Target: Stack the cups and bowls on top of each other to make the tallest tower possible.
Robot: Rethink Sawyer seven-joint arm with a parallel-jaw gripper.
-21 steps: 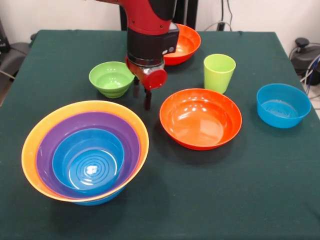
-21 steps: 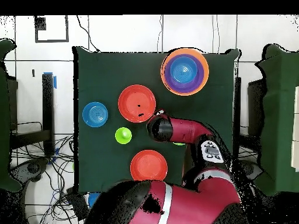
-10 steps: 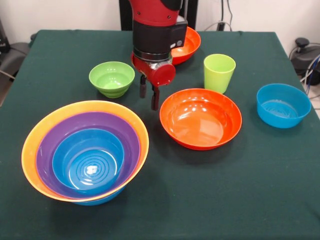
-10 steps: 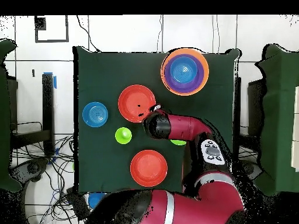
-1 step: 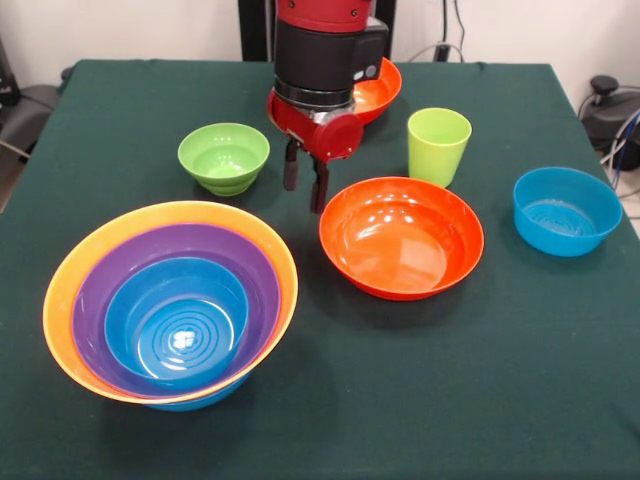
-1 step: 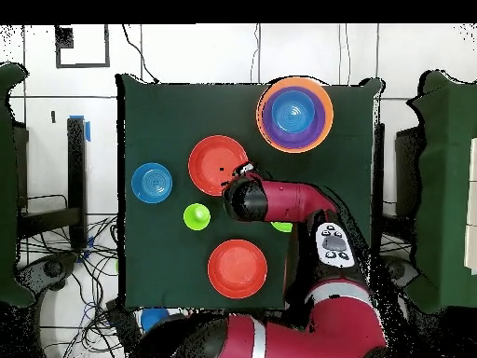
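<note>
The tower (image 5: 170,300) (image 6: 294,114) is an orange bowl holding a purple one and a blue one, with another blue rim showing beneath. My gripper (image 5: 305,184) (image 6: 244,173) hangs open and empty a little way above the cloth. It is between the small lime-green bowl (image 5: 223,157) and the left rim of a red-orange bowl (image 5: 400,238) (image 6: 217,164). The lime-green cup (image 5: 438,145) (image 6: 197,217) stands upright behind that bowl. A lone blue bowl (image 5: 566,210) (image 6: 151,183) sits at the right. A second red-orange bowl (image 5: 378,85) (image 6: 237,268) lies partly behind the arm.
The green cloth table (image 5: 480,400) has open room along its front right. In the overhead view the arm hides most of the small green bowl (image 6: 281,227). A blue object (image 6: 155,318) lies off the table near the robot's base.
The gripper has moved right in the front view, away from the small green bowl and up to the red-orange bowl's left rim. No bowl or cup has moved.
</note>
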